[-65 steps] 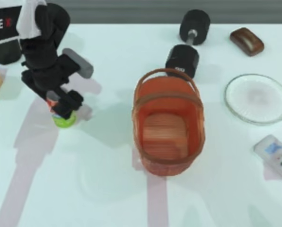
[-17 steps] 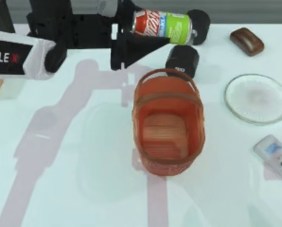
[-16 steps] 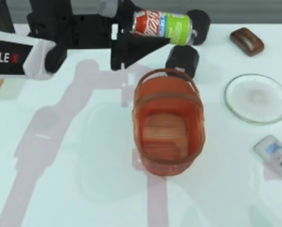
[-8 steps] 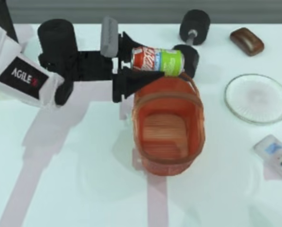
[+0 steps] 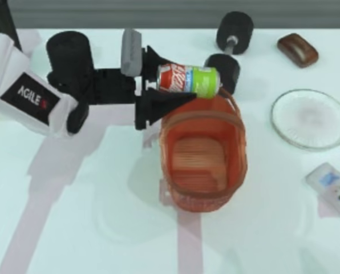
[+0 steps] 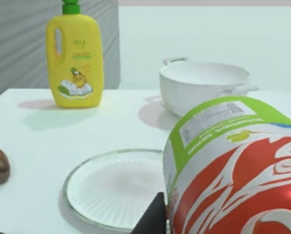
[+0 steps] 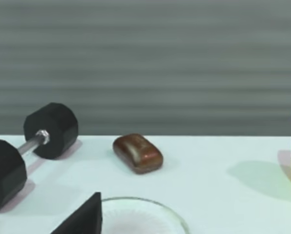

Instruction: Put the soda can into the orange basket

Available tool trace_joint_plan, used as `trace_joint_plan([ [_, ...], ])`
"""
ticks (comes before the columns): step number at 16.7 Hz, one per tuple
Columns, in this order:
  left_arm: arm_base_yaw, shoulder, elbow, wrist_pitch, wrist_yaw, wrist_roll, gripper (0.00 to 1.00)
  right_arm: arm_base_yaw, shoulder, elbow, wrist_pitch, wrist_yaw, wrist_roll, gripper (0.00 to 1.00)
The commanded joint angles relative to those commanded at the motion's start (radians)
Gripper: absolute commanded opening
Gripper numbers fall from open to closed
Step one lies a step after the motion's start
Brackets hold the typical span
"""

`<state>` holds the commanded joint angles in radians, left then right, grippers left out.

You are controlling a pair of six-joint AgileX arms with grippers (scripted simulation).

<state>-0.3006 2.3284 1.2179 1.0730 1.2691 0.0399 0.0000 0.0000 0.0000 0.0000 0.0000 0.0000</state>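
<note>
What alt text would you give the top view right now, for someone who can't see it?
The left hand holds the can on its side above the far rim of the basket at mid-table. A dumbbell lies behind the basket; a brown bar, a plate and a remote sit to the right.

My top camera looks down at a slant on the white table [image 5: 73,228], taking in the oval orange woven basket [image 5: 203,154] at centre. My left wrist camera sits low and level, very near the red-and-green soda can [image 6: 233,170], facing the clear glass plate [image 6: 114,187] and yellow plastic bottle [image 6: 74,58]. My right wrist camera, also low, faces the black dumbbell [image 7: 28,146] and brown soap-like bar [image 7: 137,153]. All three views share the plate.
</note>
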Motion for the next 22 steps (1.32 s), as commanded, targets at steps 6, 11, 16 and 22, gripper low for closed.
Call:
trace_joint_plan([
  [6,0.0,0.0,0.0,0.0,0.0,0.0,0.6,0.0,0.0,0.0,0.0,0.0,0.0,1.0],
  [11,0.0,0.0,0.0,0.0,0.0,0.0,0.98,0.0,0.0,0.0,0.0,0.0,0.0,1.0],
  [16,0.0,0.0,0.0,0.0,0.0,0.0,1.0,0.0,0.0,0.0,0.0,0.0,0.0,1.0],
  [22,-0.003,-0.01,-0.004,-0.005,-0.006,-0.002,1.0,0.005,0.01,0.01,-0.009,-0.001,-0.006,1.0],
])
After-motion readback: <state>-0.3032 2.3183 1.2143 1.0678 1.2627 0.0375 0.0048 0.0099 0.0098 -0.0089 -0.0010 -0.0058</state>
